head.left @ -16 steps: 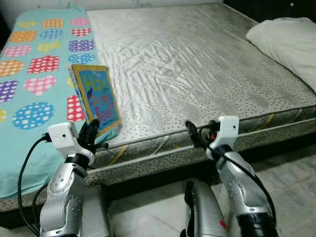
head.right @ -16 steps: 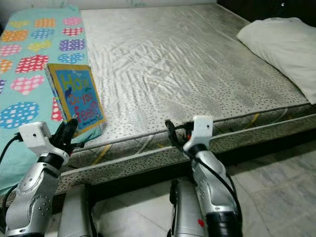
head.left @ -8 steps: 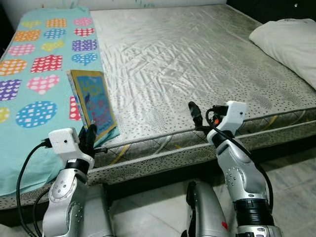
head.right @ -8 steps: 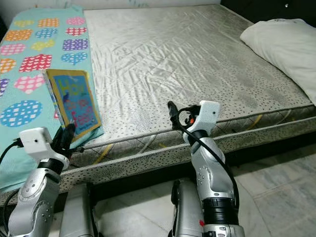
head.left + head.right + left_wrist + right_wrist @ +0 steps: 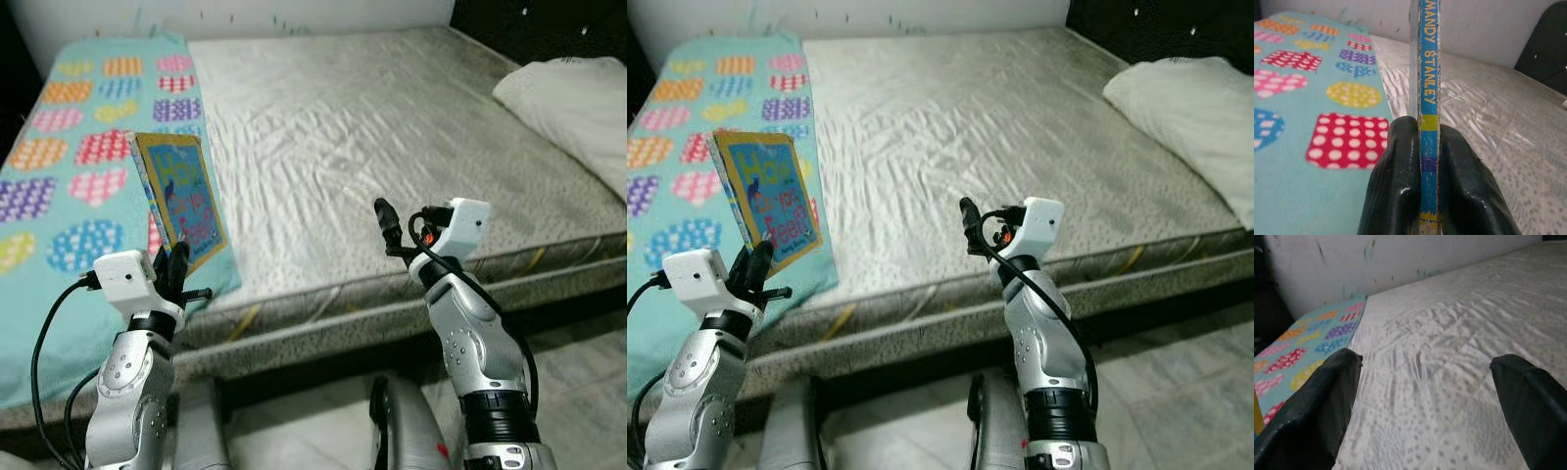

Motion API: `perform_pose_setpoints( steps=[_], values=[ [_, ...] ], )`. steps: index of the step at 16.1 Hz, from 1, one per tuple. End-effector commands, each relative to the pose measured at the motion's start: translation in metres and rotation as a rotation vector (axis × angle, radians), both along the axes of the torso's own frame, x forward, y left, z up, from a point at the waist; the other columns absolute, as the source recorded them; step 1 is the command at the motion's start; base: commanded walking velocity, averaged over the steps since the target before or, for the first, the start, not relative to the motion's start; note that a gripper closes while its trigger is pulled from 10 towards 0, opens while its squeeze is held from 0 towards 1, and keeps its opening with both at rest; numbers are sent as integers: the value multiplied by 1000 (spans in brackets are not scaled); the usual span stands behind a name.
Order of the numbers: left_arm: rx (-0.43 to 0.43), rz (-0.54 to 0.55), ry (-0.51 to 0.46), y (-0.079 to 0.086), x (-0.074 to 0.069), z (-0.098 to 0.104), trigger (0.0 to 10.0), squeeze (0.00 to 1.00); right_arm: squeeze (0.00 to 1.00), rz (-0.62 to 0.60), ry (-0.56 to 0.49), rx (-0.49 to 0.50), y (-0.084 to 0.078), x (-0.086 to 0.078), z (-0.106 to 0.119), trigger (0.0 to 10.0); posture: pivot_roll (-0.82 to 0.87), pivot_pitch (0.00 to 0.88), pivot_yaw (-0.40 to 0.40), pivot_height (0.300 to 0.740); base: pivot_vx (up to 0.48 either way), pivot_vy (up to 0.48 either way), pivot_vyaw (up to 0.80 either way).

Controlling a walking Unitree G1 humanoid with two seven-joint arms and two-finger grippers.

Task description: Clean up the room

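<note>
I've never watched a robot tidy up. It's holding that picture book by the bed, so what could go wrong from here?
The left pincer pinches only the bottom edge of the book, which stands tall above it, so it might tip or slip out. If it drops, it could land on the heart-patterned blanket or off the mattress edge.

- Head stereo pair: looks forward and down over both arms onto the bed (image 5: 392, 127); near-identical framing.
- Left wrist view: close along its jaws; heart-patterned blanket (image 5: 1298, 98) behind.
- Right wrist view: low across the mattress toward the wall (image 5: 1400, 259); blanket shared.
</note>
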State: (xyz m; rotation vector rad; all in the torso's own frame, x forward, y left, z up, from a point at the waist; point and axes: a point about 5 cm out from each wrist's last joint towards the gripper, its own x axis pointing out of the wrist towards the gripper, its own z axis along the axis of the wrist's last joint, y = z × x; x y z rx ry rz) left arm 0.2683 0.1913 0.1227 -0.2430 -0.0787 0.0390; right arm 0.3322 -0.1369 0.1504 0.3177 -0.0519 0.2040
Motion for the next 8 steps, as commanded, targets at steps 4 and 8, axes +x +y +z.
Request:
perform_pose_setpoints(
  steps=[4,8],
  values=[
    [21,7,-45,1,-3,11,0,0,0,-20,8,6,-3,-4,-3,10000,-17,0,-4,630,0,0,0],
    [26,0,-34,-2,-3,11,0,0,0,-22,25,3,-4,-11,-8,10000,-21,0,-4,676,0,0,0]
  ],
)
